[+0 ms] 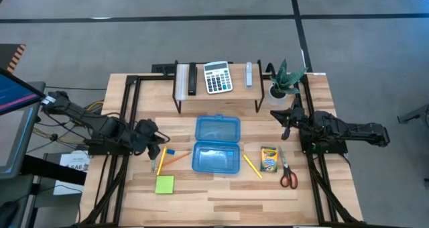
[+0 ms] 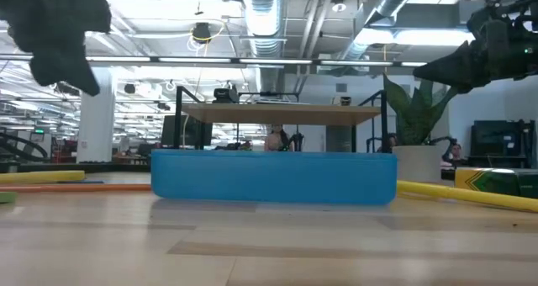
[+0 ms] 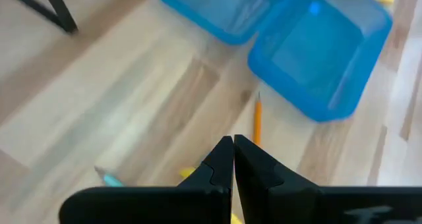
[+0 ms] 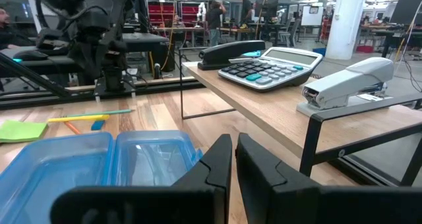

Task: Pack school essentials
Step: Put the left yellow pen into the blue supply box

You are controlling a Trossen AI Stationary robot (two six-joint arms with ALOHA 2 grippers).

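Note:
An open blue plastic case (image 1: 216, 144) lies at the table's middle, both halves facing up. To its left lie a yellow pencil (image 1: 161, 159), an orange pencil (image 1: 177, 159), a blue eraser (image 1: 170, 151) and a lime sticky-note pad (image 1: 165, 184). To its right lie another yellow pencil (image 1: 252, 165), the crayon box (image 1: 269, 159) and red-handled scissors (image 1: 288, 172). My left gripper (image 1: 157, 135) hovers shut above the left pencils; in the left wrist view the gripper (image 3: 233, 145) stands over the yellow pencil (image 3: 257, 122). My right gripper (image 1: 287, 117) is slightly open, raised beside the plant, holding nothing.
A low wooden shelf (image 1: 218, 90) on black legs at the far side carries a calculator (image 1: 217, 77), a stapler (image 1: 249, 74) and a black object (image 1: 192, 79). A small potted plant (image 1: 285, 80) stands at its right end. Bare wood lies along the near edge.

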